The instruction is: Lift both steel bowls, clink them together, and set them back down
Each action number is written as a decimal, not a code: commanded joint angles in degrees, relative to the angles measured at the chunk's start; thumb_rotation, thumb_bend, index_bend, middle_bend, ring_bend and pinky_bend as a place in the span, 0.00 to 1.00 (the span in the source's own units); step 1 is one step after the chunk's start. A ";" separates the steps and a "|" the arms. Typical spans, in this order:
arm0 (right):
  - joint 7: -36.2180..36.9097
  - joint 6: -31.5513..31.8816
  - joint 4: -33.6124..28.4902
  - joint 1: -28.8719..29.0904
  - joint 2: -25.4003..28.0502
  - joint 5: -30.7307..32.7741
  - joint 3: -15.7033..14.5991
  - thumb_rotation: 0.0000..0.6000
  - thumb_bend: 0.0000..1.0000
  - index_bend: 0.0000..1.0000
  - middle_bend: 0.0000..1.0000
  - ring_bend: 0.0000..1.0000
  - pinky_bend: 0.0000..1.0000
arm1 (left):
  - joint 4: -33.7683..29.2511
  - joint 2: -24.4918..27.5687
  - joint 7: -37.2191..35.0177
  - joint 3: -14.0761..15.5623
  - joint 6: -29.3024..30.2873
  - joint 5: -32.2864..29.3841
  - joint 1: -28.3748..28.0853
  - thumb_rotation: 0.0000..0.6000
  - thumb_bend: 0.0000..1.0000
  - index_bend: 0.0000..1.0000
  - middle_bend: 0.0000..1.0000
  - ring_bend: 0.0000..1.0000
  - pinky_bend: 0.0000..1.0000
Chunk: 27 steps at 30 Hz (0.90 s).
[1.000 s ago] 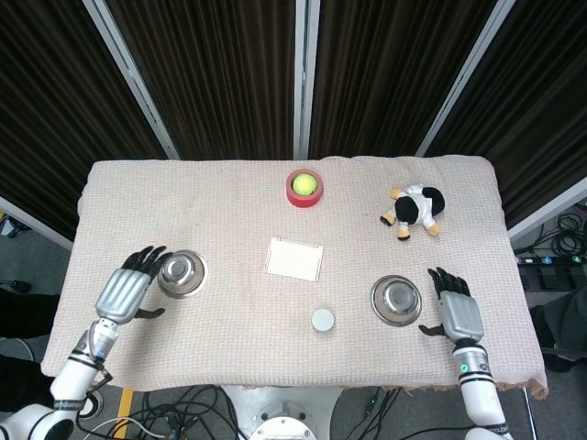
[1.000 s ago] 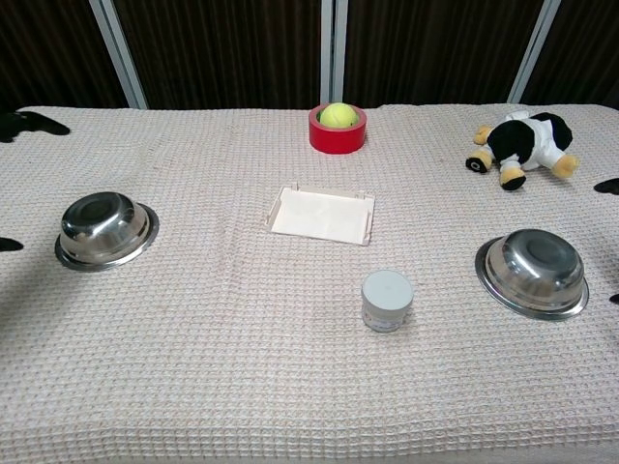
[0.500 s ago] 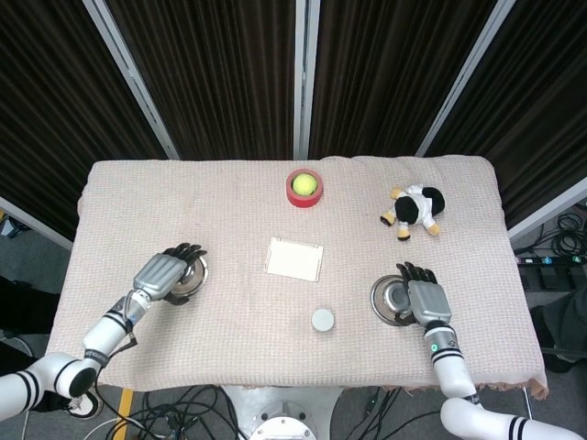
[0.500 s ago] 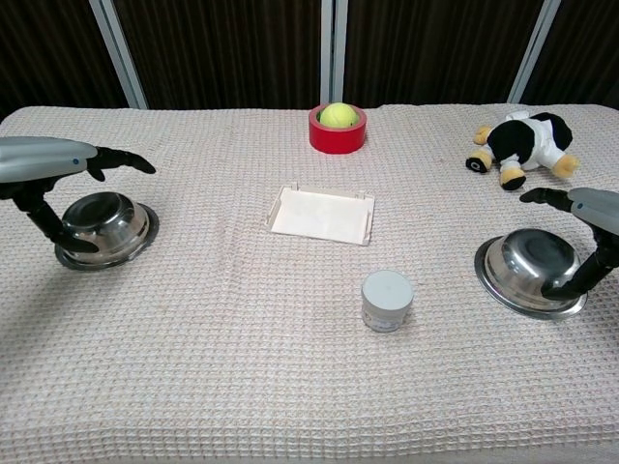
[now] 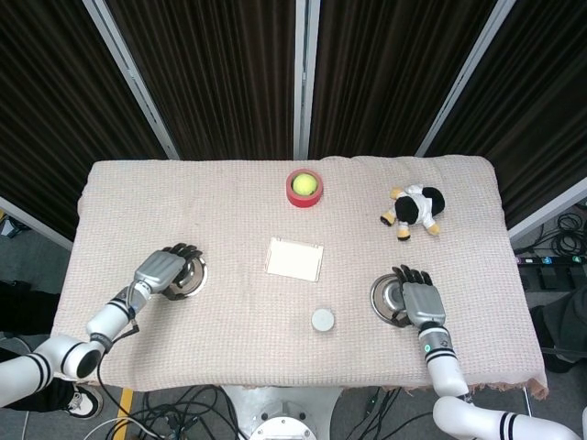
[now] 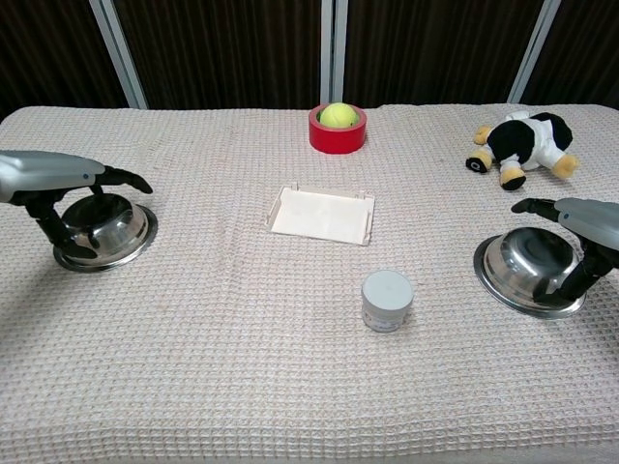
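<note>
The left steel bowl (image 5: 194, 276) (image 6: 121, 227) stands on the cloth at the left side of the table. My left hand (image 5: 163, 270) (image 6: 53, 174) arches over its outer half, fingers spread above the bowl and thumb down by the near rim. The right steel bowl (image 5: 386, 298) (image 6: 522, 266) stands at the right front. Over its outer half hovers my right hand (image 5: 420, 298) (image 6: 585, 217), fingers stretched across the top and thumb reaching down to the rim. Both bowls rest on the table. Neither hand has closed around its bowl.
A flat white tray (image 5: 294, 259) (image 6: 322, 215) lies at the centre, with a small white jar (image 5: 322, 319) (image 6: 387, 300) in front of it. A red tape roll holding a tennis ball (image 5: 304, 188) (image 6: 338, 129) stands at the back. A plush toy (image 5: 415, 209) (image 6: 522, 145) lies back right.
Both hands came in from the table's outer sides over their bowls and have dropped lower onto them. The bowls have not moved.
</note>
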 commanded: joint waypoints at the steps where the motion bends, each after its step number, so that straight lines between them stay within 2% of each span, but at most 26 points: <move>1: -0.21 0.02 0.15 0.30 -0.14 0.55 -0.19 1.00 0.07 0.00 0.00 0.00 0.04 | 0.85 -0.44 0.05 0.39 -0.53 -0.67 -0.41 1.00 0.21 0.13 0.06 0.01 0.19; 9: -0.67 -0.93 0.80 1.71 -0.54 3.12 -0.42 1.00 0.08 0.00 0.00 0.00 0.12 | 3.02 -1.67 -0.26 1.14 -0.17 -0.76 -0.87 1.00 0.23 0.22 0.16 0.10 0.27; 13: -0.30 -0.51 1.20 2.07 -0.92 2.42 -0.61 1.00 0.09 0.01 0.09 0.02 0.18 | 3.83 -2.13 -0.57 1.34 0.21 -0.68 -0.98 1.00 0.24 0.30 0.24 0.19 0.37; 16: -0.15 -0.34 1.03 2.28 -0.76 2.06 -0.82 1.00 0.10 0.13 0.19 0.10 0.23 | 4.27 -2.27 -0.69 1.55 0.45 -0.52 -1.05 1.00 0.25 0.35 0.29 0.24 0.43; 17: -0.09 -0.25 1.03 2.31 -0.76 2.00 -0.88 1.00 0.10 0.20 0.22 0.13 0.26 | 4.43 -2.35 -0.67 1.61 0.54 -0.51 -1.07 1.00 0.25 0.36 0.31 0.26 0.46; 20: 0.57 0.05 1.37 2.33 -0.88 1.47 -0.91 1.00 0.11 0.32 0.26 0.18 0.31 | 5.04 -2.90 -0.92 1.74 1.35 -0.36 -0.84 1.00 0.26 0.40 0.35 0.31 0.50; 23: 2.16 0.52 0.83 1.94 -0.47 0.46 -0.75 1.00 0.12 0.37 0.29 0.21 0.34 | 4.97 -2.95 -1.27 1.63 3.42 0.51 -0.40 1.00 0.28 0.41 0.37 0.33 0.52; 27: 9.18 1.74 -2.21 -0.04 2.65 -4.52 0.62 1.00 0.12 0.40 0.31 0.23 0.36 | 0.75 0.12 -1.77 0.53 11.97 3.87 1.50 1.00 0.30 0.39 0.38 0.33 0.52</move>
